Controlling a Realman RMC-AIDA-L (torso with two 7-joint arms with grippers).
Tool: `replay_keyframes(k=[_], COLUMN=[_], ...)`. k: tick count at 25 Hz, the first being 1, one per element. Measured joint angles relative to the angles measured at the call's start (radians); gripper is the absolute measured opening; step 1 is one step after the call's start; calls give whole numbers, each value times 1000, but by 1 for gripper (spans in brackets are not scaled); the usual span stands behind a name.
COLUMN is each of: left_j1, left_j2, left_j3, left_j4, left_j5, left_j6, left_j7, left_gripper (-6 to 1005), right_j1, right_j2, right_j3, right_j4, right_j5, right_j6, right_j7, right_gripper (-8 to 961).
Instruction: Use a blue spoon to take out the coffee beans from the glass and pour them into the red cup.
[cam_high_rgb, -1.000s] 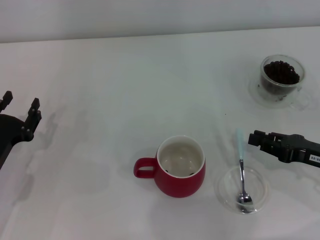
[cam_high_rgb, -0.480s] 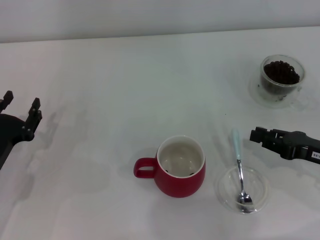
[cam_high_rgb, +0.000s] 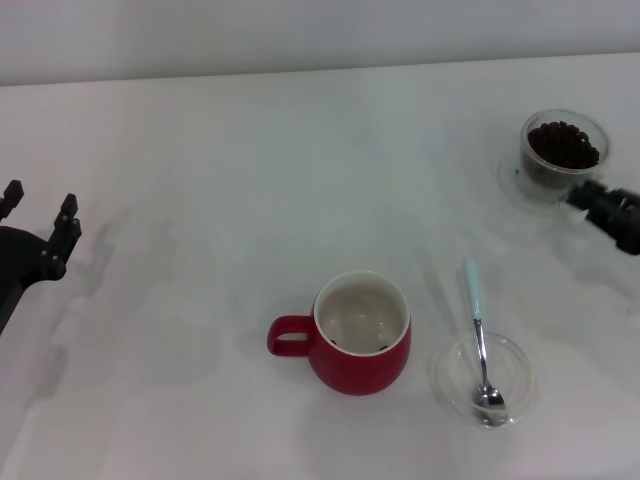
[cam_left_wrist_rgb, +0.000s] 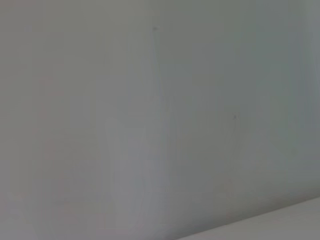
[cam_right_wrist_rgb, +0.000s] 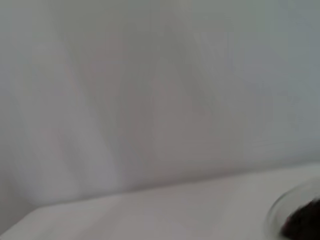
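The red cup (cam_high_rgb: 360, 335) stands at the front centre, handle to the left, with a few dark beans inside. The blue spoon (cam_high_rgb: 478, 335) lies free on the table, its metal bowl resting in a flat clear glass dish (cam_high_rgb: 515, 375) and its pale blue handle pointing away. The glass (cam_high_rgb: 563, 150) with coffee beans (cam_high_rgb: 565, 143) stands on its saucer at the far right. My right gripper (cam_high_rgb: 588, 196) is just in front of the glass at the right edge, holding nothing. The glass rim and beans (cam_right_wrist_rgb: 304, 226) show in the right wrist view. My left gripper (cam_high_rgb: 40, 205) is open and parked at the far left.
The white table (cam_high_rgb: 250, 180) runs back to a pale wall. The left wrist view shows only a blank pale surface.
My right gripper has drawn away from the spoon handle, back and to the right, to beside the glass. The spoon handle shifted slightly left and now lies still. The left arm has not moved.
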Motion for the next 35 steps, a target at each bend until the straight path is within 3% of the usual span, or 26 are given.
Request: replay_keyframes(k=[11,21,35], left_j1=[0,-13,-62], left_j2=[2,5,3], left_j3=[-4,-3,-3], left_j4=[-6,-6,-8], left_j5=[-71,-172,-251], left_j6=[51,70,71], left_j7=[37,51,51], left_gripper=[608,607,608], right_j1=[3,2,27], right_j2=[41,44,45], right_j3=[268,494,548], right_j4=[23,152,172], right_j5=[2,75,126], right_j6=[-68,-97,-134], right_j7=[-276,-515,-664], right_gripper=[261,261,261])
